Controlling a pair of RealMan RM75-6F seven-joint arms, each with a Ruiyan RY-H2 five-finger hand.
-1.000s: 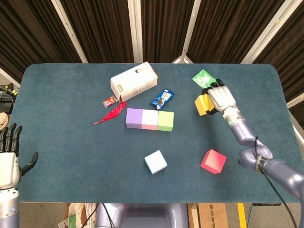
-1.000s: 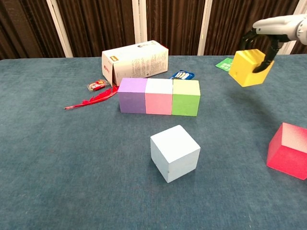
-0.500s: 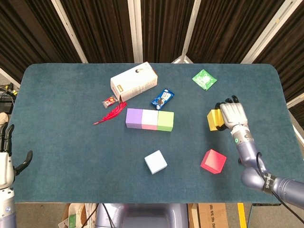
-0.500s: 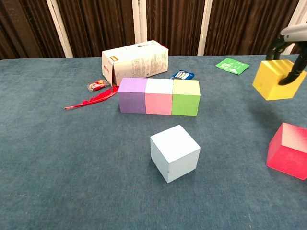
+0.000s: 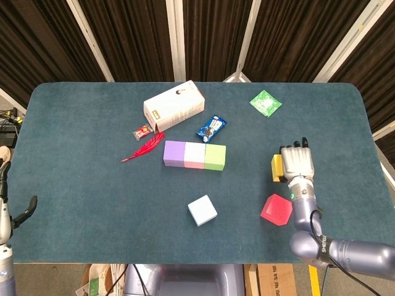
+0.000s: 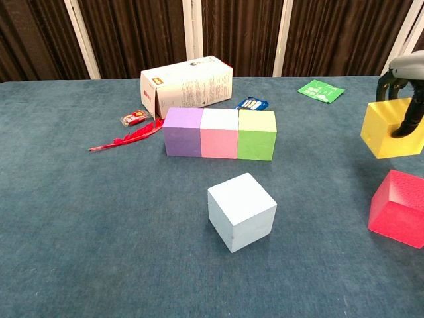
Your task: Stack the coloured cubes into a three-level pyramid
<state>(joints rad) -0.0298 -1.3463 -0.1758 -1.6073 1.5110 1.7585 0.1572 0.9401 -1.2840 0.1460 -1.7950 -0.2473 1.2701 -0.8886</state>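
Since a second ago the right hand [image 5: 296, 162] has carried the yellow cube [image 6: 393, 128] from the far right of the table, beside the green packet [image 5: 265, 102], back toward the near side; it now hangs just above and beyond the red cube [image 5: 277, 209]. Fingers clamped on the yellow cube from above, cube clear of the cloth in the chest view, slightly tilted. The left hand [image 5: 5, 213] has shifted slightly at the near left edge, now mostly out of the head view; fingers look apart, nothing in it (only a sliver shows). Progress, as judged: the bottom level appears done, with the purple cube [image 5: 174, 153], pink cube [image 5: 195, 154] and green cube [image 5: 215, 156] touching in a straight row mid-table. Nothing sits on that row yet. Left to do: two cubes on the second level, one on top. Candidates are the yellow cube in hand, the pale blue cube [image 5: 202, 209] loose on the cloth near of the row, and the red cube at near right, resting tilted. The yellow cube is well right of the row, so it is not yet on course for placement. Clutter beyond the row: white carton [image 5: 173, 105], blue packet [image 5: 211, 126], red feather [image 5: 143, 150], small red sweet [image 5: 142, 131]; none touches the cubes.
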